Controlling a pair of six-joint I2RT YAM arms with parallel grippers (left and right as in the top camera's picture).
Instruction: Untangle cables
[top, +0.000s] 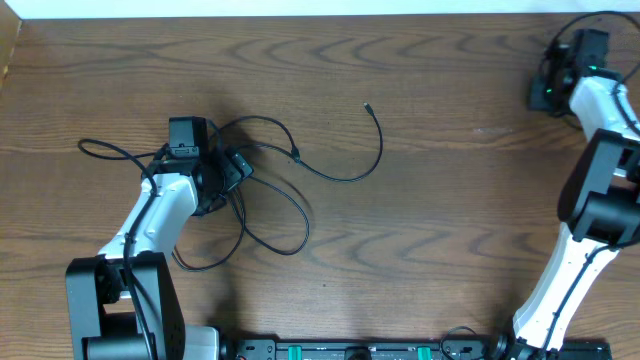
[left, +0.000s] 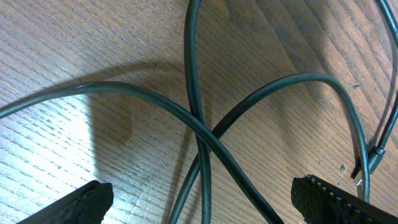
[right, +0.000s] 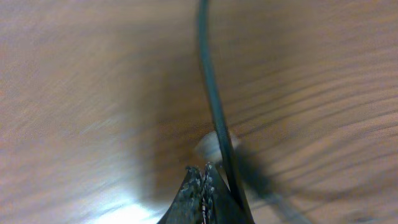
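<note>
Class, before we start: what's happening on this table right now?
Two robot arms work at a wooden table on a tangle of thin black cables. The left gripper hangs open just above a spot where several strands cross, gripping nothing. The right gripper is at a far corner, away from the tangle, shut, with a dark cord running right beside its tips; whether it is pinched cannot be told. The cables are not yet untangled.

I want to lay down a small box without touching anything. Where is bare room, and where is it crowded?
Free: the stretch of brown wooden table between the loose end of the thin black cables and the white right arm; also the far strip beyond the cables. Crowded: the left part, where their loops lie around the open left gripper.
</note>
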